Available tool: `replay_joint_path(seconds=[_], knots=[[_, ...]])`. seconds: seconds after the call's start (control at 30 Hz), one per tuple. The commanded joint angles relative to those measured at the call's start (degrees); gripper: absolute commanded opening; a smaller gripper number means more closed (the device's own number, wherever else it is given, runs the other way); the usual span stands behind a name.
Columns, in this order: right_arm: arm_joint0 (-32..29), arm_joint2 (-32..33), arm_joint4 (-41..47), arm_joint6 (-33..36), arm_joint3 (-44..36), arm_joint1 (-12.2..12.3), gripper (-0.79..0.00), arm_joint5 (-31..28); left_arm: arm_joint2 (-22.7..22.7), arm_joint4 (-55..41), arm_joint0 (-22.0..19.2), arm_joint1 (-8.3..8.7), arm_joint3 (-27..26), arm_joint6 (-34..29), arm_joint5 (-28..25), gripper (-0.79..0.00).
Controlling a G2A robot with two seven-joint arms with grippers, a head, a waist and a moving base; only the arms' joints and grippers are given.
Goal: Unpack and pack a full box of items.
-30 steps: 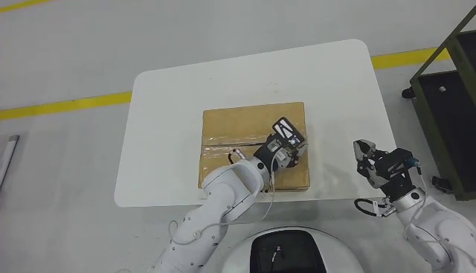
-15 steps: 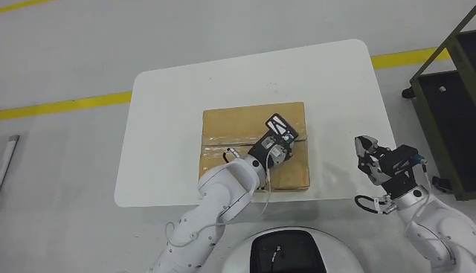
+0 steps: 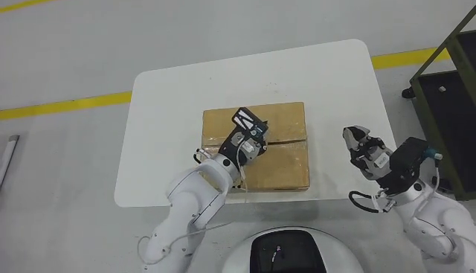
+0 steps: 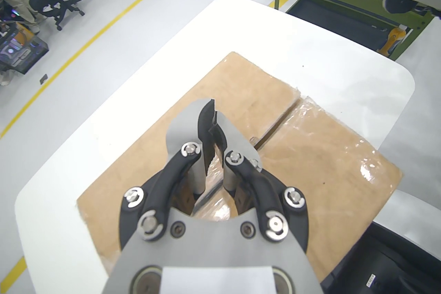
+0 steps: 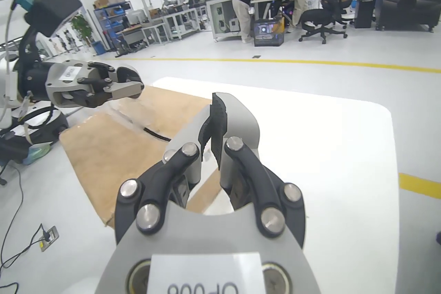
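The white surface (image 3: pixel 171 124) is carrying one thing, the cardboard box (image 3: pixel 255 145), so I'm placing everything off that. The box is sitting flat with both flaps folded shut. The seam (image 3: pixel 286 140) is running left to right across its top, and shiny clear tape is lying over the seam's left stretch.

The left claw (image 3: pixel 250 120) is hanging over the box's top, left of the middle, on the far side of the seam. Its fingers are pinched down to a sliver of a gap with nothing between them. I can't tell whether the tips are actually touching the cardboard; from the other arm's camera they're looking just above it.

Off the box's right side, the right claw (image 3: pixel 357 135) is hovering over bare surface, apart from the box and pointing away from the robot. Its pads are pressed together too, gripping nothing.

Farther right of the box, past the surface's edge, a green shelf cart (image 3: pixel 446 102) is standing on the floor.
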Motion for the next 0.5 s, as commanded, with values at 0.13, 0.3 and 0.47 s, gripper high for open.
replay_joint_path(seconds=[0.13,0.3,0.47], knots=[[2.52,-4.63,-3.55,1.72,0.05,-0.08,-0.785,-1.78,-6.02,0.8,2.41,0.96,-4.11,-2.58,-1.73,-0.785],[4.52,-7.38,-5.58,2.43,2.18,-0.18,-0.785,-2.1,-10.88,1.65,4.11,1.68,-6.5,-3.52,-2.94,-0.785],[6.25,-8.66,-5.83,2.83,4.25,-0.21,-0.785,-2.5,-14.59,2.76,5.12,2.27,-8.2,-4.42,-4.23,-0.785]])
